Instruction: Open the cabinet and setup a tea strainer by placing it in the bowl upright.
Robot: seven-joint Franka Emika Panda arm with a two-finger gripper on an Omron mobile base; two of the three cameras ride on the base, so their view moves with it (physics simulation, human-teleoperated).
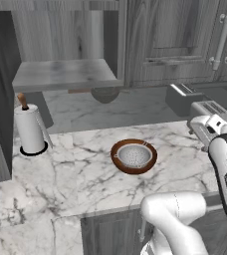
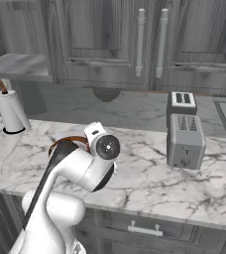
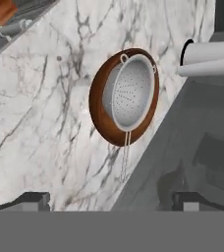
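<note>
Standing left: paper-towel roll sat upright on the marble counter.
Cabinet: door swung wide, grey shelf bare.
Bowl: held the tea strainer cup-up, rim on rim, probably settled.
Toaster: well right.
Gripper: fingers apart, holding nothing, clear of the bowl.

A rendered kitchen is showing here: white marble tabletop, grey wood-grain wall cabinets, silver two-slot toaster, white paper-towel roll.
</note>
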